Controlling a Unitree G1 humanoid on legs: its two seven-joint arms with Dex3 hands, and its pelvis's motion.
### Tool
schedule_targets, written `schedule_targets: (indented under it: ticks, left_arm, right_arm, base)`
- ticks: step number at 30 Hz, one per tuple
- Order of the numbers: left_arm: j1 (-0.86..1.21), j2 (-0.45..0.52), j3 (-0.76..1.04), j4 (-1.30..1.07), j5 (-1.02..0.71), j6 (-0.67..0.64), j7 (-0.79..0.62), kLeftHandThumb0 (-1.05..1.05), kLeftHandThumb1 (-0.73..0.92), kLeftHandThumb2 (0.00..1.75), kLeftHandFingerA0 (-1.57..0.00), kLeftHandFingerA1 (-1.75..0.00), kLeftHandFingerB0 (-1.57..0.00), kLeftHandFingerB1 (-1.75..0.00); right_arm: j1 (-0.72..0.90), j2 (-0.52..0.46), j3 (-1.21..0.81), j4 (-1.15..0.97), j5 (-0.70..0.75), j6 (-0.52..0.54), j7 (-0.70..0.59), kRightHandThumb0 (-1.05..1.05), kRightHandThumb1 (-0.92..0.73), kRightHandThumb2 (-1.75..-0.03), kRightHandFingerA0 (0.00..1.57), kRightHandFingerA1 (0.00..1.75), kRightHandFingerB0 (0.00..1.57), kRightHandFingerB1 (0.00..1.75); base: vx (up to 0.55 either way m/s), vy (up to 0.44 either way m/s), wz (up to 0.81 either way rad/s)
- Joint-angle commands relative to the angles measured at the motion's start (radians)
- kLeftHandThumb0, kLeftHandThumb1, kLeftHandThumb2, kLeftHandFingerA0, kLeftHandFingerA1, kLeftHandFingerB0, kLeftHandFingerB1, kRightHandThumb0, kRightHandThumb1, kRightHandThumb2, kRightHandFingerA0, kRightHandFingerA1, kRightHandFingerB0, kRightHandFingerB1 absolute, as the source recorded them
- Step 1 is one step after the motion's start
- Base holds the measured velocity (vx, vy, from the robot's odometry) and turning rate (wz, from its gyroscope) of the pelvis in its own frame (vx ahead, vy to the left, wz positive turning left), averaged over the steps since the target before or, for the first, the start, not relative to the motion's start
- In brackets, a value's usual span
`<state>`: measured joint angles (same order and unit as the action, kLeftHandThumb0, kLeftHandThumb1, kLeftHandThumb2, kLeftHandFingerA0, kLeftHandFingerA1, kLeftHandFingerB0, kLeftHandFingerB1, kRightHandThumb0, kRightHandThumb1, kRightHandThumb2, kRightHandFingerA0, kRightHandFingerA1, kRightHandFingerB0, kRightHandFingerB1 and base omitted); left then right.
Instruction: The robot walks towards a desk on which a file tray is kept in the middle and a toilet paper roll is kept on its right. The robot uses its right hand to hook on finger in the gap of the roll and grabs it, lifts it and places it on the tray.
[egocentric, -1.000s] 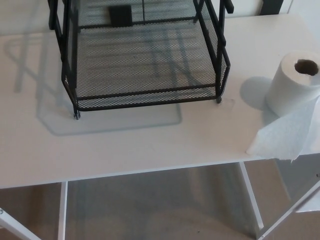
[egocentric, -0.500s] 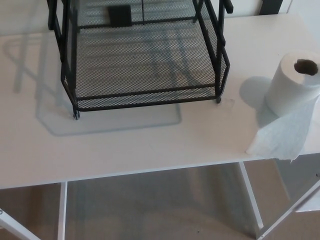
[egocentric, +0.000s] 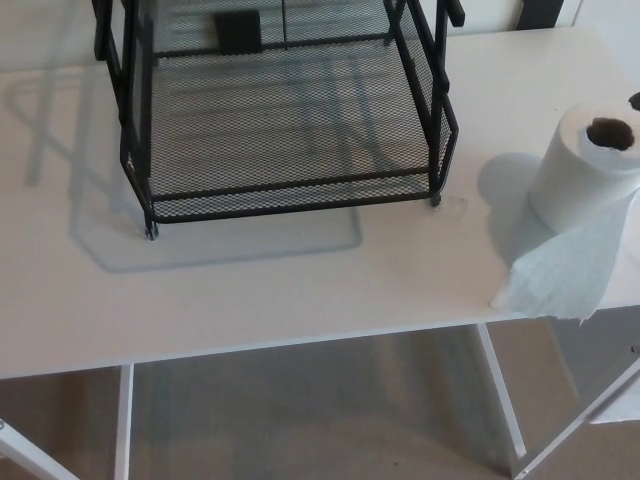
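Note:
A white toilet paper roll (egocentric: 590, 170) stands upright near the desk's right edge, its dark core hole (egocentric: 610, 132) facing up. A loose sheet (egocentric: 565, 270) trails from it down over the front edge. The black wire-mesh file tray (egocentric: 290, 190) sits in the middle at the back, its lower shelf bare. A small black tip of my right hand (egocentric: 634, 101) pokes in at the picture's right edge, just above and right of the roll, apart from it. My left hand does not show.
The white desk (egocentric: 250, 290) runs across the view, its front edge near the middle of the picture. Below it are white desk legs (egocentric: 500, 390) and a beige floor. A small black square plate is at the back of the tray's lower shelf.
A black tip of my right hand has come in at the right edge beside the roll. The roll and tray have not moved.

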<state>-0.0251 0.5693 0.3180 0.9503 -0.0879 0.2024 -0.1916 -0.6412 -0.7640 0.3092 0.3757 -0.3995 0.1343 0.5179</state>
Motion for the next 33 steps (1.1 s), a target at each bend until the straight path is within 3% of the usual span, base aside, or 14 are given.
schedule_targets:
  ticks: [1,4,6,10,12,13,14,15,18,19,20,22,24,33]
  left_arm:
    - [0.005,0.022,-0.019,-0.028,0.018,0.041,0.012,-1.05,0.81,1.33,-1.02,-1.44,-0.1,-0.61]
    - [-0.003,0.021,-0.021,-0.012,0.017,0.035,0.025,-0.6,0.53,1.24,-1.56,-1.54,0.0,-0.63]
    - [0.0,0.022,-0.025,-0.013,0.016,0.027,0.019,-1.05,0.78,1.3,-0.82,-1.3,-0.12,-0.74]
    - [-0.009,0.02,-0.02,-0.001,0.007,0.029,0.02,-0.99,0.78,1.36,-0.69,-1.19,-0.07,-0.58]
    - [-0.009,0.024,-0.029,-0.009,0.015,0.036,0.019,-0.63,0.56,1.26,-1.57,-1.57,0.0,-0.66]
    - [-0.009,0.025,-0.03,-0.011,0.015,0.04,0.022,-1.05,0.77,1.28,-1.32,-1.64,-0.19,-0.75]
    - [-0.006,0.024,-0.026,-0.011,0.01,0.03,0.016,-1.05,0.8,1.35,-0.53,-1.04,-0.12,-0.61]
    - [-0.005,0.024,-0.025,-0.011,0.008,0.027,0.014,-1.05,0.8,1.35,-0.53,-1.04,-0.12,-0.61]
    - [-0.005,0.024,-0.029,-0.015,0.01,0.032,0.012,-1.05,0.79,1.31,-0.92,-1.36,-0.1,-0.69]
    - [-0.01,0.025,-0.029,-0.009,0.01,0.038,0.013,-1.05,0.92,0.89,-1.02,-1.75,-0.05,-0.84]
    - [-0.01,0.027,-0.034,-0.014,0.013,0.048,0.011,-0.58,0.54,1.24,-1.45,-1.48,0.0,-0.65]
    - [-0.01,0.027,-0.035,-0.015,0.013,0.05,0.011,-0.58,0.54,1.24,-1.45,-1.48,0.0,-0.65]
    - [-0.003,0.023,-0.036,-0.013,0.01,0.042,0.005,-1.05,0.8,1.35,-0.49,-1.05,-0.11,-0.61]
    - [-0.003,0.025,-0.024,-0.004,-0.001,0.029,0.004,-1.05,0.8,1.31,-0.4,-0.89,0.0,-0.6]
  right_arm:
    - [0.022,0.023,0.02,-0.006,-0.049,-0.036,-0.02,-0.61,-0.47,-0.8,0.37,0.77,0.05,0.34]
    - [0.012,0.043,0.039,-0.008,-0.069,-0.011,-0.003,-0.55,-0.59,-0.6,0.3,0.65,0.08,0.25]
    - [0.011,0.056,0.048,-0.006,-0.076,-0.004,-0.006,-0.57,-0.45,-0.8,0.26,0.6,0.03,0.33]
    - [0.013,0.067,0.052,0.005,-0.089,-0.006,-0.01,-0.52,-0.59,-0.57,0.3,0.65,0.07,0.3]
    - [0.008,0.066,0.066,0.035,-0.106,-0.022,-0.008,-0.56,-0.45,-0.81,0.26,0.62,0.03,0.33]
    - [0.008,0.065,0.069,0.04,-0.112,-0.025,-0.01,-0.52,-0.58,-0.6,0.27,0.58,0.08,0.26]
    - [0.011,0.057,0.071,0.048,-0.117,-0.036,-0.015,-0.58,-0.46,-0.79,0.28,0.66,0.04,0.36]
    - [0.012,0.055,0.071,0.051,-0.118,-0.04,-0.016,-0.58,-0.46,-0.79,0.28,0.66,0.04,0.36]
    - [0.01,0.055,0.069,0.067,-0.123,-0.04,-0.018,-0.57,-0.45,-0.79,0.26,0.64,0.04,0.4]
    - [0.002,0.055,0.079,0.078,-0.139,-0.035,-0.014,-0.58,-0.46,-0.79,0.25,0.64,0.04,0.39]
    - [0.0,0.056,0.083,0.09,-0.145,-0.043,-0.021,-0.59,-0.46,-0.79,0.25,0.62,0.05,0.39]
    - [-0.001,0.057,0.082,0.094,-0.147,-0.047,-0.022,-0.59,-0.46,-0.79,0.25,0.62,0.05,0.39]
    - [0.012,0.068,0.079,0.102,-0.145,-0.042,-0.028,-0.58,-0.46,-0.8,0.3,0.67,0.04,0.39]
    - [0.008,0.122,0.07,0.118,-0.142,-0.041,-0.051,-0.46,-0.57,-0.57,0.43,0.6,0.12,0.31]
  base:
    - [0.0,0.0,0.0]
    - [0.0,0.0,0.0]
    - [0.0,0.0,0.0]
    - [0.0,0.0,0.0]
    - [0.0,0.0,0.0]
    - [0.0,0.0,0.0]
    - [0.0,0.0,0.0]
    - [0.0,0.0,0.0]
    - [0.0,0.0,0.0]
    - [0.0,0.0,0.0]
    - [0.0,0.0,0.0]
    - [0.0,0.0,0.0]
    - [0.0,0.0,0.0]
    - [0.0,0.0,0.0]
